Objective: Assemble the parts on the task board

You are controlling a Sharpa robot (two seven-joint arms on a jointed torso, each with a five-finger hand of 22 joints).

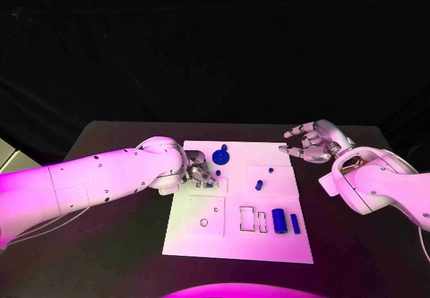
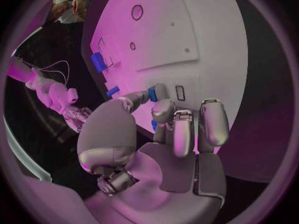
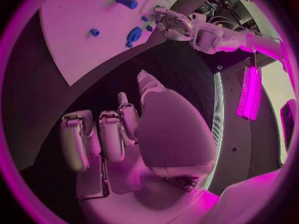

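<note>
Blue part (image 1: pixel 209 184) sits pinched in the left hand (image 1: pixel 198 172) over the board's (image 1: pixel 269 245) far-left slot, and could tilt and jam if pressed crooked; right hand (image 1: pixel 311 143) hovers empty, fingers loosely curled.

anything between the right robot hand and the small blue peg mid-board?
Nothing. In the head view the stretch from the right robot hand to the small blue peg is bare table and bare task board.
</note>
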